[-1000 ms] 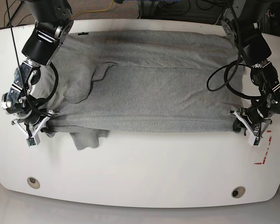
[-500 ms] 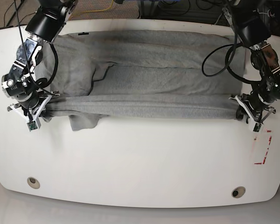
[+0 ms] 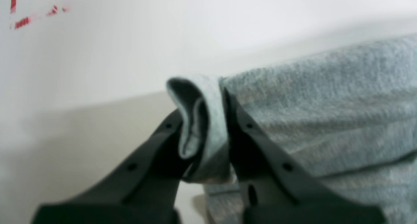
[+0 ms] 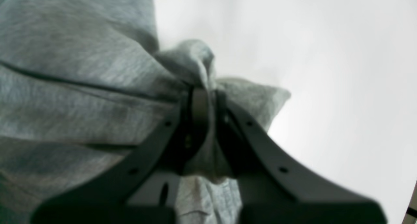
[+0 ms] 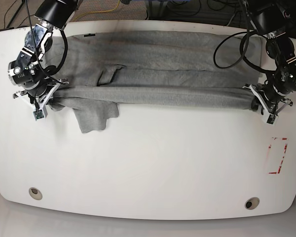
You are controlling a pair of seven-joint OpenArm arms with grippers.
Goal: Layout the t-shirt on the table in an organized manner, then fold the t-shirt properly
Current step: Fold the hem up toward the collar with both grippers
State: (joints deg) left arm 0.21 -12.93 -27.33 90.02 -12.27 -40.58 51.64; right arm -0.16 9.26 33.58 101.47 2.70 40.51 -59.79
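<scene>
White bench (image 5: 148, 163) filling the frame; you're carrying the fold: both fingers, left gripper (image 5: 268, 109) and right gripper (image 5: 41, 101), are pinching the t-shirt (image 5: 163, 74). Next, lay that edge flat toward the top.

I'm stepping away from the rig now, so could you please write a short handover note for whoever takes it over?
Left gripper: shut on one end of the heather-grey cotton t-shirt.
Right gripper: shut on the opposite end.
The shirt lies across the far half of the glossy white table, its near edge stretched between the grippers; one sleeve hangs loose.
Done: shirt spread, lengthwise fold begun.
Left: lay the lifted edge down, tuck the sleeve, finish folding.
</scene>
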